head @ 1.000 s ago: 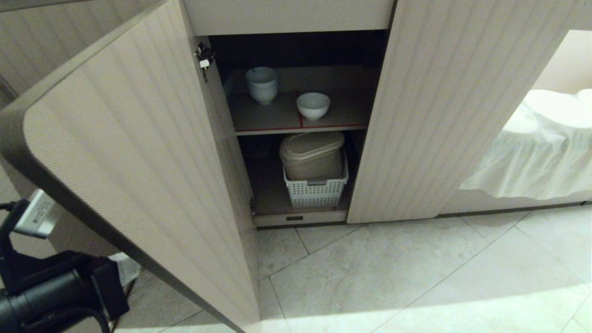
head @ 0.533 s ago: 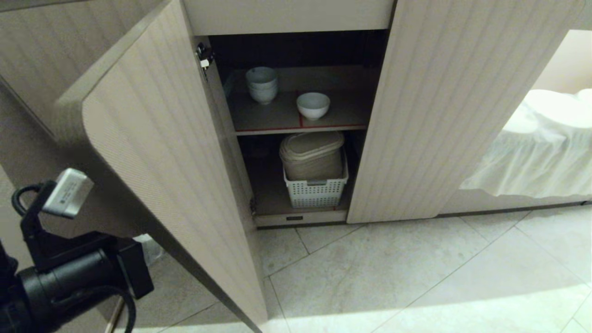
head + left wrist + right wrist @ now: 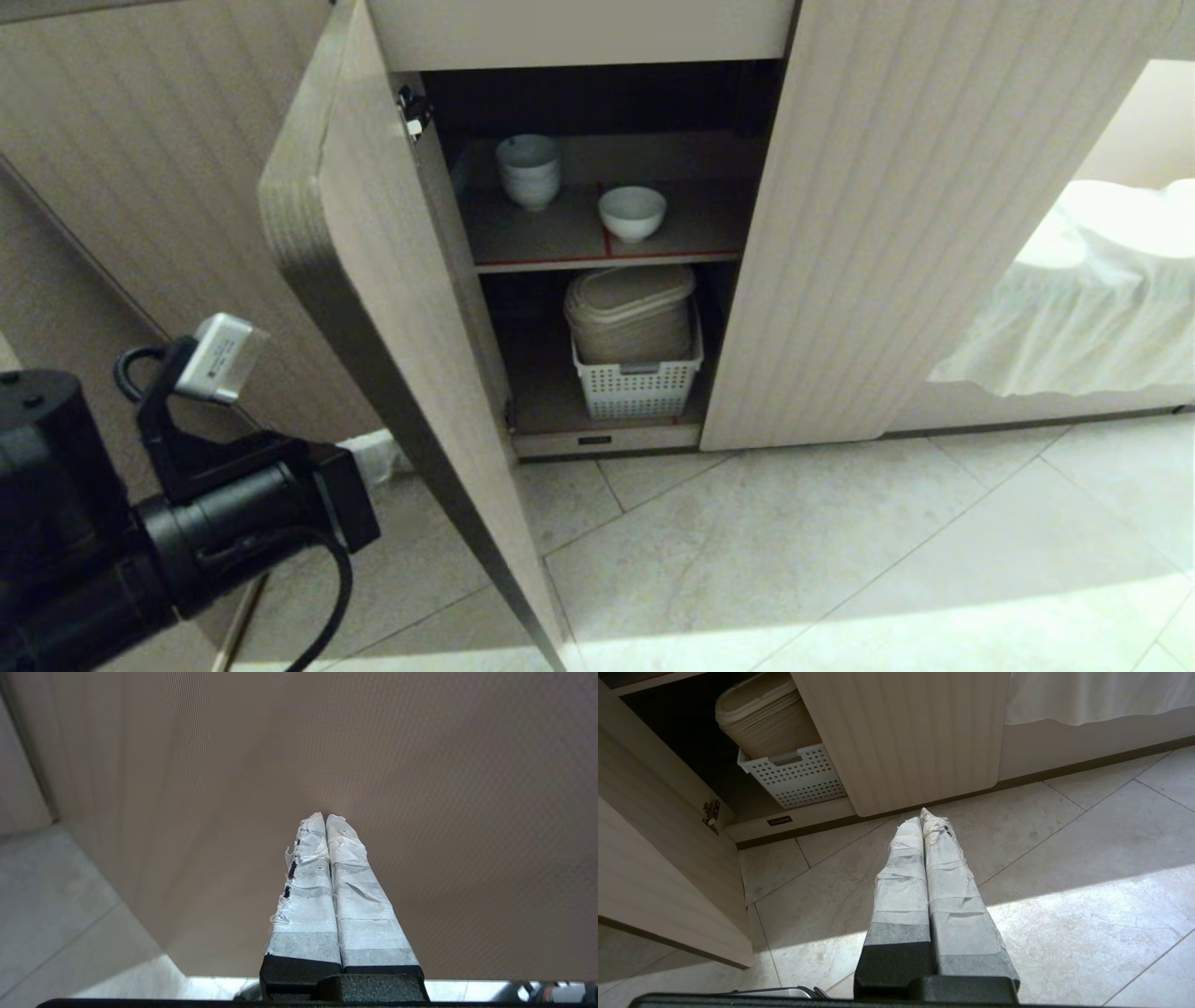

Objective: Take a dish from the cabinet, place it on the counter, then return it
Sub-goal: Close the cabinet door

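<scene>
The cabinet (image 3: 896, 233) stands with its left ribbed door (image 3: 392, 308) half open and its right door shut. On the red-edged upper shelf sits the dish (image 3: 632, 213), a small white bowl, alone. A stack of similar bowls (image 3: 528, 171) stands behind it to the left. My left gripper (image 3: 373, 457) is shut and empty, low at the left, with its taped tips (image 3: 325, 817) against the door's outer face. My right gripper (image 3: 924, 814) hangs shut and empty over the floor in front of the right door. The counter is out of view.
A white perforated basket (image 3: 638, 387) holding a beige lidded container (image 3: 632, 313) fills the lower shelf. A white cloth (image 3: 1092, 299) drapes over something at the right. Pale tiled floor (image 3: 840, 560) lies in front of the cabinet.
The left door has swung a good way toward closing. My left arm has moved to the right along with it, staying shut.
</scene>
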Available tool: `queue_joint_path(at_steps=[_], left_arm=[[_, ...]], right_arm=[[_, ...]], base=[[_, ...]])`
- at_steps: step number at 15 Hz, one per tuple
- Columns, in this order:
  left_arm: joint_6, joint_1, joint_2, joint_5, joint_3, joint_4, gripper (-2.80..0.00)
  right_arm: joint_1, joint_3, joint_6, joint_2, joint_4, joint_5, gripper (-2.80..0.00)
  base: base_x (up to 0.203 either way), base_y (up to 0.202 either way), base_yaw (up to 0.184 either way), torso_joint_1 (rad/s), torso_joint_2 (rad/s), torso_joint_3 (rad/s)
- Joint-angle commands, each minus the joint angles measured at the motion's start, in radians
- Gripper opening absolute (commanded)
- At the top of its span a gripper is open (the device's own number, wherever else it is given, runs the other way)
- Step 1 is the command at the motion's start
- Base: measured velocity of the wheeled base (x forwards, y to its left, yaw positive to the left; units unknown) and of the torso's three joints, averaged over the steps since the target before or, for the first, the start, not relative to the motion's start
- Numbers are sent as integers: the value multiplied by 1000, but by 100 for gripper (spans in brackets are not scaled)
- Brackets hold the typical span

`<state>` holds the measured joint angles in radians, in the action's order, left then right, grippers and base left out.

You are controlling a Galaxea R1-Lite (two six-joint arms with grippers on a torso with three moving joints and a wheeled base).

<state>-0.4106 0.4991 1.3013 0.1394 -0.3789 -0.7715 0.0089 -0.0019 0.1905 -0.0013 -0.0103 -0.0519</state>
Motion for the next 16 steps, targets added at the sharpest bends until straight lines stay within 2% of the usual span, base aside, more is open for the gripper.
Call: queue_joint_path(at_steps=[1, 5, 11, 16], left_arm=[[-2, 3, 69, 0, -1, -55, -280], [-2, 4, 147, 0, -31, -125, -280], [-1, 13, 304, -4, -82, -289, -280], [1, 16, 413, -4, -206, -306, -280]], right_arm=[[0, 0, 1, 1, 0, 0, -280], [0, 0, 1, 1, 0, 0, -280], [0, 0, 1, 1, 0, 0, -280], [1, 0, 1, 1, 0, 0, -280]], base=[[0, 0, 0, 0, 0, 0], [0, 0, 0, 0, 0, 0], [0, 0, 0, 0, 0, 0], [0, 0, 0, 0, 0, 0]])
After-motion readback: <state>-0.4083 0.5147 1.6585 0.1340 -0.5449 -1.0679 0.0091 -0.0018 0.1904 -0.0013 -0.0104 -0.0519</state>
